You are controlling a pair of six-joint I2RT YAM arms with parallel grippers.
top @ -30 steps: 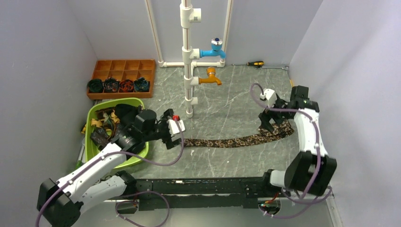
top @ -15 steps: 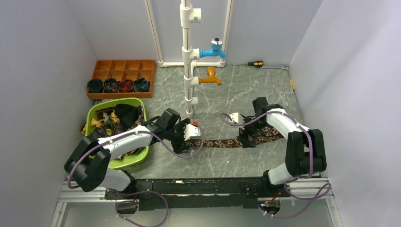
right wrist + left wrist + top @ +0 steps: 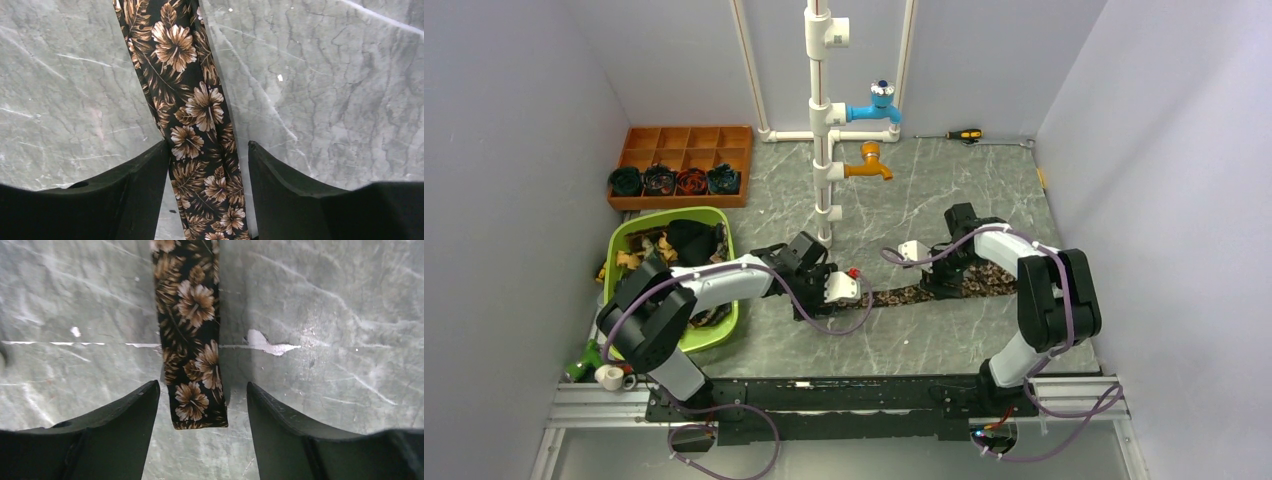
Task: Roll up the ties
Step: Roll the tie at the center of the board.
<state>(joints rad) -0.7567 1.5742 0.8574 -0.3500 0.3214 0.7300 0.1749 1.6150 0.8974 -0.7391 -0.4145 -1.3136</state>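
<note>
A dark tie with tan flowers (image 3: 914,296) lies flat across the marble table between the two arms. My left gripper (image 3: 849,292) is open just above its narrow end (image 3: 197,405), which lies between the fingers. My right gripper (image 3: 932,283) is open over a wider part of the same tie (image 3: 200,130), a finger on each side of the strip. Several rolled ties (image 3: 674,181) sit in the brown tray (image 3: 686,142) at the back left. More loose ties (image 3: 649,253) lie in the green basket (image 3: 714,338).
A white pipe stand (image 3: 821,120) with a blue tap (image 3: 876,106) and an orange tap (image 3: 869,163) rises at the table's middle back. A screwdriver (image 3: 960,134) lies at the back right. A tape roll (image 3: 608,377) sits at the front left.
Both arms have come down over the tie: the left almost straight down to the tie's narrow end, the right from the far right leftward along the strip.
</note>
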